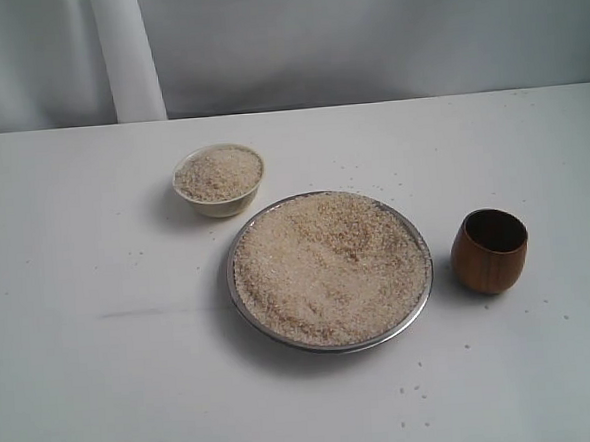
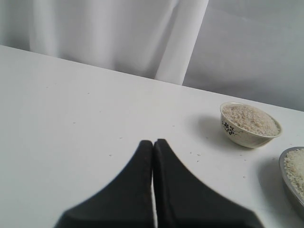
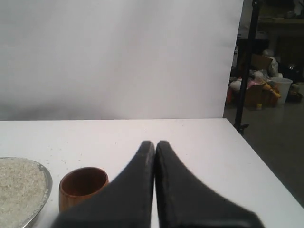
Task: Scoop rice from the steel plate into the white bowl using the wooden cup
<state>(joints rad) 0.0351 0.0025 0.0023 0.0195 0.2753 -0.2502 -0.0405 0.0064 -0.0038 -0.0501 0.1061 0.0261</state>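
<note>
The steel plate (image 1: 243, 314) lies mid-table, heaped with rice (image 1: 328, 266). Behind it to the left stands the white bowl (image 1: 221, 203), filled with rice too; the left wrist view shows the bowl (image 2: 240, 135) and the plate's edge (image 2: 289, 180). The wooden cup (image 1: 489, 251) stands upright and looks empty, right of the plate. My left gripper (image 2: 153, 141) is shut on nothing, above bare table well short of the bowl. My right gripper (image 3: 155, 142) is shut and empty, beside the cup (image 3: 80, 187) and apart from it. Neither gripper shows in the exterior view.
Stray grains (image 1: 416, 390) dot the white table (image 1: 82, 344) around the dishes. A white backdrop (image 1: 364, 36) hangs behind. In the right wrist view the table's edge (image 3: 256, 156) drops to the floor, with a black stand (image 3: 247, 66) and clutter beyond.
</note>
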